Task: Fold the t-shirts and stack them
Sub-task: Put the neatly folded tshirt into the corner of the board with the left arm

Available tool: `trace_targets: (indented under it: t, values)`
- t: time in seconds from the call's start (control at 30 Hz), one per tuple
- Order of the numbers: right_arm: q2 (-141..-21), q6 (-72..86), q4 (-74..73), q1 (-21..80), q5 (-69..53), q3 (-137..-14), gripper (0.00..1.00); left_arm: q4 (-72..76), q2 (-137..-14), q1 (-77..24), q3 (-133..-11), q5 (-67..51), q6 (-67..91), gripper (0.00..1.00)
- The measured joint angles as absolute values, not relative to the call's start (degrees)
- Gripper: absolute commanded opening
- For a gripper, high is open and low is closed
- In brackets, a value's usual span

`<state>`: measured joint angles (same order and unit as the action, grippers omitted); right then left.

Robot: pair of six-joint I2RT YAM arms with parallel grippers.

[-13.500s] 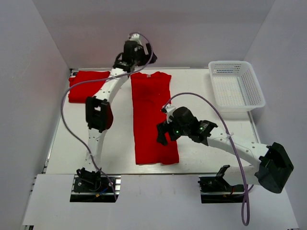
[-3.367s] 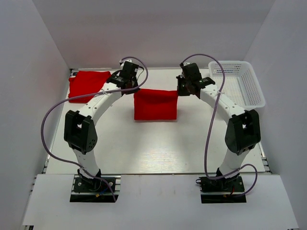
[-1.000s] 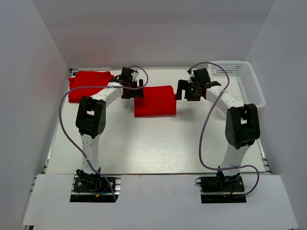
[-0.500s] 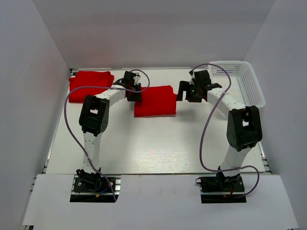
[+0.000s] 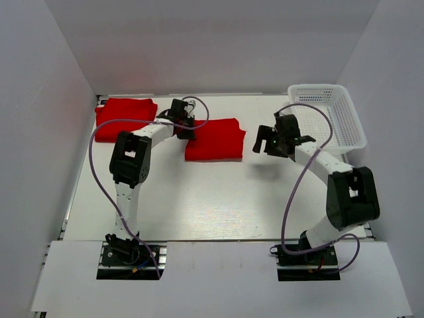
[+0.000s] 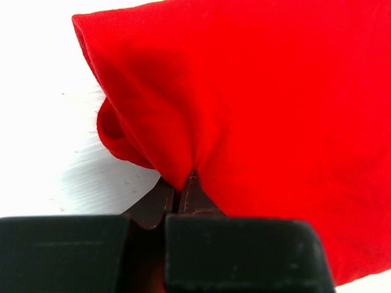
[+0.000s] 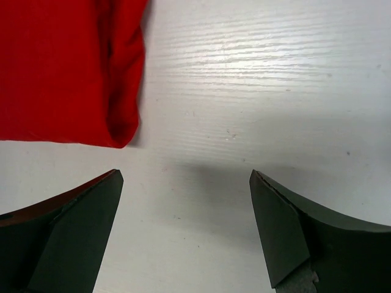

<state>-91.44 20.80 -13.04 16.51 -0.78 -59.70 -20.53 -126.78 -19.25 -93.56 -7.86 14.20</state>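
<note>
A folded red t-shirt (image 5: 213, 139) lies at the far middle of a white bench (image 5: 218, 199). A second folded red t-shirt (image 5: 124, 118) rests at the far left corner, well apart from the first, and a white basket (image 5: 326, 116) sits at the far right. The left jaws are closed tight, pinching a bunched bit of the middle shirt's left edge. The right jaws gape wide and hold nothing, hovering over bare bench just right of that shirt. The likely risk is that hauling the shirt to the stack by one pinched edge, with its right side unsupported, lets the layers slide, trail and unfold, or land crooked.
</note>
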Motion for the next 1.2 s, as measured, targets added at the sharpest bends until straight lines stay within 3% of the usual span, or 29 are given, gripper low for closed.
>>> trace_targets:
  t: [0.47, 0.73, 1.2]
  values:
    - [-81.9, 22.4, -9.4, 16.5, 6.6, -51.6, 0.90, -30.9, -121.0, -18.5, -101.5, 1.6, -0.4, 0.00]
    - [-81.2, 22.3, -9.3, 16.5, 9.2, -51.5, 0.90, -33.1, -113.6, -18.4, -103.7, 4.8, -11.1, 0.00]
    - [-77.3, 20.6, -10.6, 16.5, 12.1, -51.3, 0.90, -36.1, -113.0, -16.3, -111.6, 10.6, -23.7, 0.00]
